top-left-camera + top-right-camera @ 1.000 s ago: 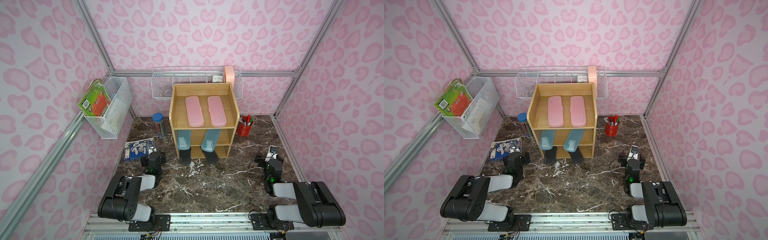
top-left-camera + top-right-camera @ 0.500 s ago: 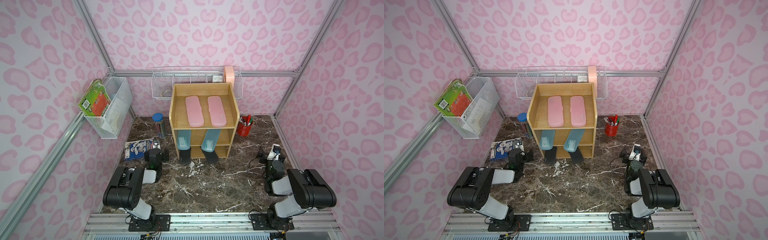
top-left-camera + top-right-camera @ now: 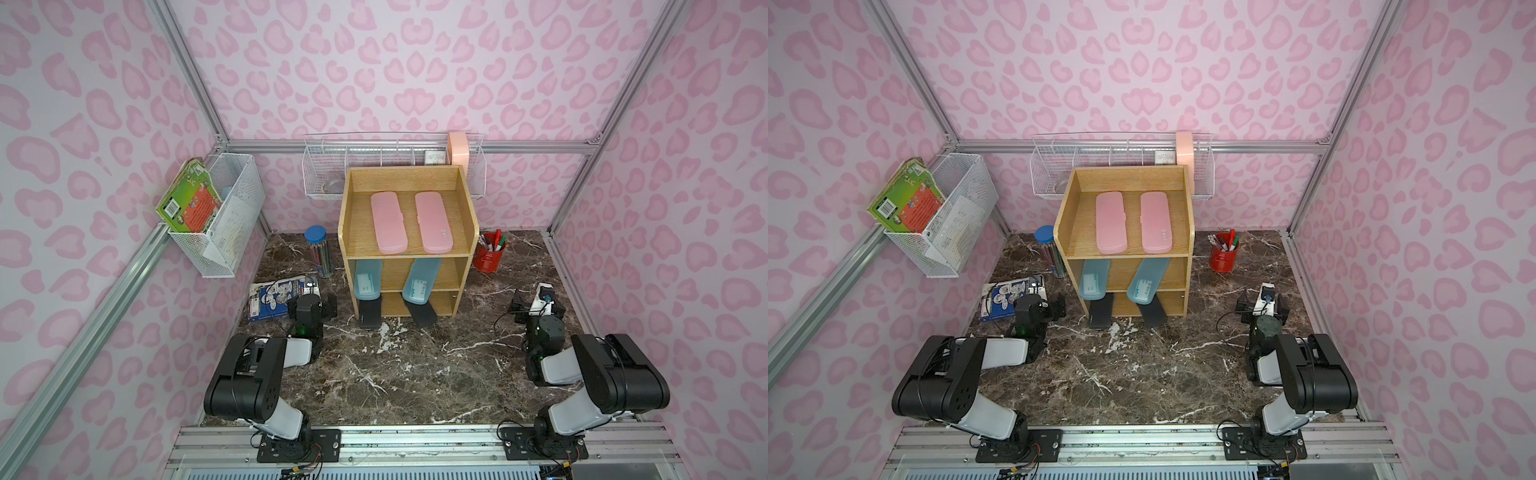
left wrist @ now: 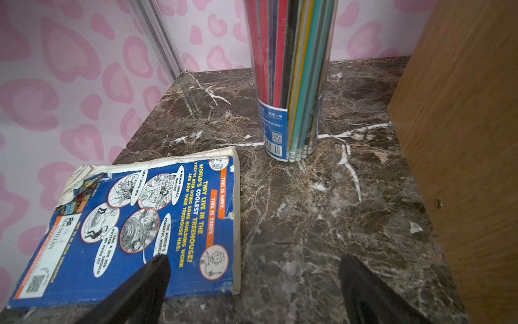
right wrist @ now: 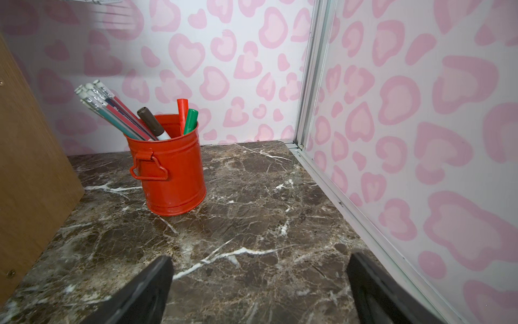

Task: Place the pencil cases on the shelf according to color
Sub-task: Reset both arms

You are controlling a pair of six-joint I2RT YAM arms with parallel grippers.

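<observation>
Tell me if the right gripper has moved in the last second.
Yes: the right gripper edged toward the back wall, closer to the red pen cup.

Black jointed arms [image 3: 249, 386], pale grey links [image 3: 299, 351], green lights [image 3: 303, 331], black cables [image 3: 497, 326]

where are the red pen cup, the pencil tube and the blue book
red pen cup [image 5: 179, 182]: right wrist view, on its front wall beside the handle.
pencil tube [image 4: 291, 84]: left wrist view, on its clear wall above the label.
blue book [image 4: 134, 224]: left wrist view, middle of its cover.
</observation>
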